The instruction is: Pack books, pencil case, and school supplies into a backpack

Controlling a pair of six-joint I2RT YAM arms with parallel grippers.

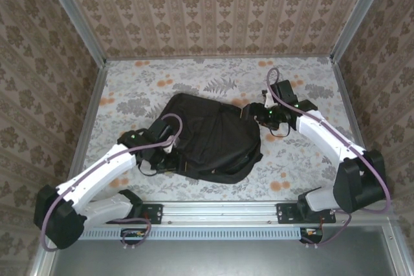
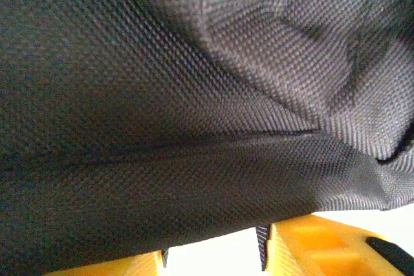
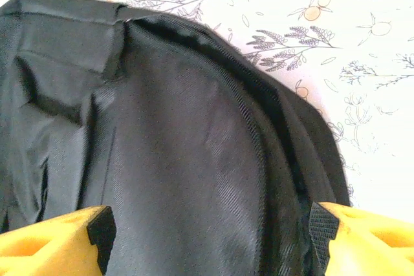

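Your left gripper (image 2: 213,253), half open, noses into backpack (image 1: 207,140) fabric; your right gripper (image 3: 210,227) gapes wide, empty. Pinch one layer only.

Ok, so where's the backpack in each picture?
Top external: the backpack lies in the middle of the table.
Left wrist: very close, its black weave runs across the top and middle.
Right wrist: left and centre, with its curved edge running down to the lower right.
Shared landmark: the pale table at the backpack's edge.
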